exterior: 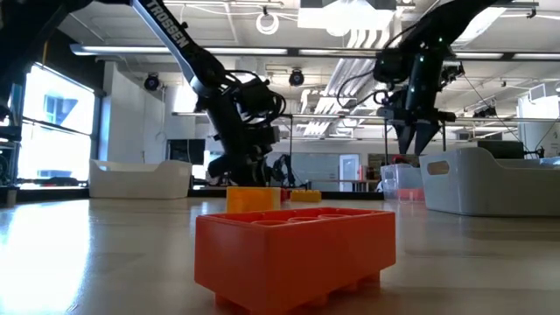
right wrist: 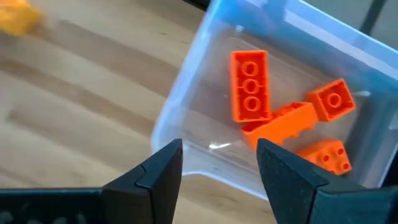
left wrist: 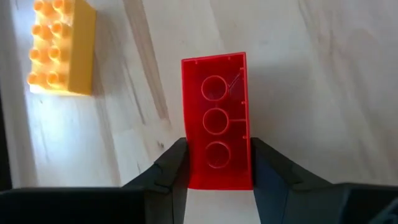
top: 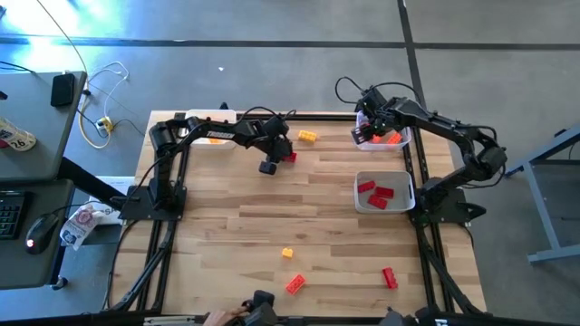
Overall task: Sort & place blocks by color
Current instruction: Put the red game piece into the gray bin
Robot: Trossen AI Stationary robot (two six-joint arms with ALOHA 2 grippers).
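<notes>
- Red block [left wrist: 217,121]: upside down on the wood, upper middle of the overhead frame, my left gripper [left wrist: 217,165] closed against its two long sides.
- A yellow block [left wrist: 61,46] lies near it.
- My right gripper [right wrist: 219,163] hangs empty, fingers apart, above the clear tray [right wrist: 186,118] of orange blocks [right wrist: 250,85], upper right.
- Red blocks [top: 381,194] sit in the white tray [top: 360,203] below it.

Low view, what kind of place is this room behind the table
Likely a robotics lab or open workshop hall: exposed ceiling lights and ducts, a desk with a mouse and cables beside the table, concrete floor.
</notes>
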